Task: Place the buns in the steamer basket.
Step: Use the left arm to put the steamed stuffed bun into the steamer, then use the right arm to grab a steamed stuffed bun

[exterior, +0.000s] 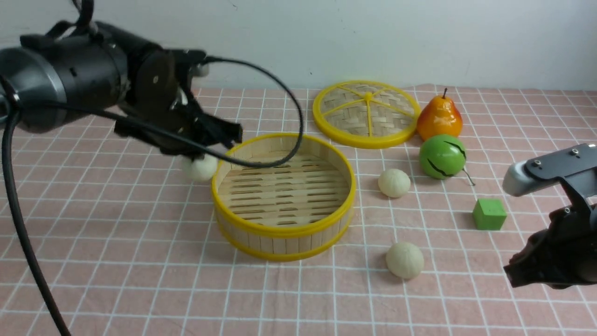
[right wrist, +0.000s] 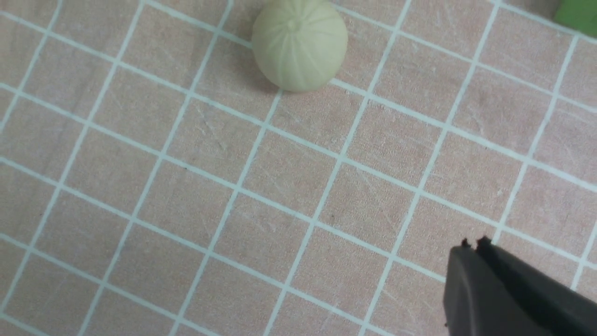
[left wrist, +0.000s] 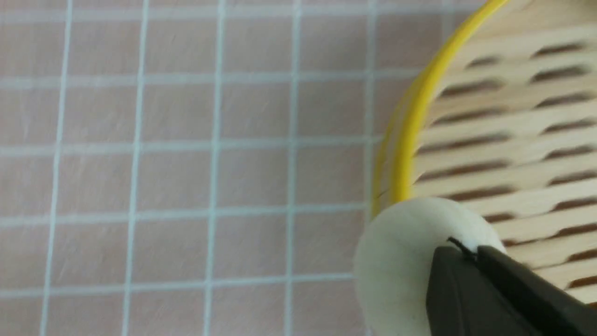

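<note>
One bun [exterior: 199,167] is just outside the basket [exterior: 283,230], at its left rim. The left gripper [left wrist: 470,254] is on top of it, jaws squeezed together. Can't tell if it's truly pinched. Basket's empty, so probably the first pickup. Next, lift it over the wall and drop it. Two more buns [exterior: 394,182] [exterior: 405,260] wait on the right near the green ball [exterior: 442,156]. The right gripper [right wrist: 473,245] is closed and empty.

One bun [exterior: 200,168] is just below your left gripper [left wrist: 470,254], beside the left rim of the steamer basket [exterior: 284,231]. A second bun [exterior: 394,183] and a third bun [exterior: 405,260] lie between the basket and your right gripper [right wrist: 473,245].
</note>
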Robot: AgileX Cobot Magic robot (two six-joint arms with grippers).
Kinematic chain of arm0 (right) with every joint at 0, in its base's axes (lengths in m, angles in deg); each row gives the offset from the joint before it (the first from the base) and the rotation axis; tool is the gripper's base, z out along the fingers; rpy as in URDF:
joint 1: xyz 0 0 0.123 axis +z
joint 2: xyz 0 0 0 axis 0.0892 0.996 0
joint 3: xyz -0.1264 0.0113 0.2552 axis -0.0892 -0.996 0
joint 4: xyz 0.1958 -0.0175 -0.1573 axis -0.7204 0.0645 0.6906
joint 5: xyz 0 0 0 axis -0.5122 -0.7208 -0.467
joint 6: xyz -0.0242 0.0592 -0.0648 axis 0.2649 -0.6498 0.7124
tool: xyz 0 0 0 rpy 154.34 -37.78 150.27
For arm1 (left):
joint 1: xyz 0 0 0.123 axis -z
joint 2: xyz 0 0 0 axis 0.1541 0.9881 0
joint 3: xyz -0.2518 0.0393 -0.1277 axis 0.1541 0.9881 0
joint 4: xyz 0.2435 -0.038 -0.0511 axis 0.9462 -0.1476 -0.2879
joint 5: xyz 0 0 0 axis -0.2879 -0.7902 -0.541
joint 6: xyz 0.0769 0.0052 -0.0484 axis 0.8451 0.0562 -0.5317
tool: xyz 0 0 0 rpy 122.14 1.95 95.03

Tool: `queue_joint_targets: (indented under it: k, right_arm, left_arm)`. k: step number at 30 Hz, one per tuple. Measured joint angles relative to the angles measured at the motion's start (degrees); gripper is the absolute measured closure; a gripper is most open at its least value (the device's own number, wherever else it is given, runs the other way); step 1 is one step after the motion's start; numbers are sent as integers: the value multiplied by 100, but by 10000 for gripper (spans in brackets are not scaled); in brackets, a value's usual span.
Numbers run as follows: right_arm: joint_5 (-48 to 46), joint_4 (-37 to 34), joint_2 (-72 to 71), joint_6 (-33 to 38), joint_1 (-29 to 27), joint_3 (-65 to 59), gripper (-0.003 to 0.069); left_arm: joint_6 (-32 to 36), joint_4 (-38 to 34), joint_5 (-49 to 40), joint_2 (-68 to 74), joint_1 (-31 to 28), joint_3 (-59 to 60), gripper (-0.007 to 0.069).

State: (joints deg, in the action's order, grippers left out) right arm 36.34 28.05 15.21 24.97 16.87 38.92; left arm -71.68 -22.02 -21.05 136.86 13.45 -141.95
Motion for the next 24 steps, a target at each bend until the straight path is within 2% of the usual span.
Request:
queue_joint_targets:
  k: [3, 8, 11, 14, 17, 18, 20, 24]
  right_arm:
    - [29, -40, 20, 0, 0, 0, 661]
    - [-51, -85, 171, 0, 0, 0, 658]
    - [-125, -243, 281, 0, 0, 0, 637]
    - [-247, -435, 404, 0, 0, 121, 588]
    - [-334, -714, 809, 0, 55, 621, 505]
    - [-334, -714, 845, 0, 64, 621, 505]
    - [-347, -781, 1373, 0, 211, 1279, 417]
    - [-377, -560, 2222, 0, 368, 2315, 345]
  left_arm:
    - [3, 105, 150, 284, 290, -294, 638]
    - [3, 169, 260, 920, 359, -327, 632]
    - [3, 197, 261, 1361, 359, -327, 550]
    - [3, 158, 234, 1338, 359, -366, 407]
    - [-3, 128, 97, 976, 359, -380, 286]
    - [-8, 128, 86, 936, 359, -380, 280]
    - [-19, 123, -92, 252, 359, -380, 235]
    - [-19, 78, -381, -931, 359, -249, 252]
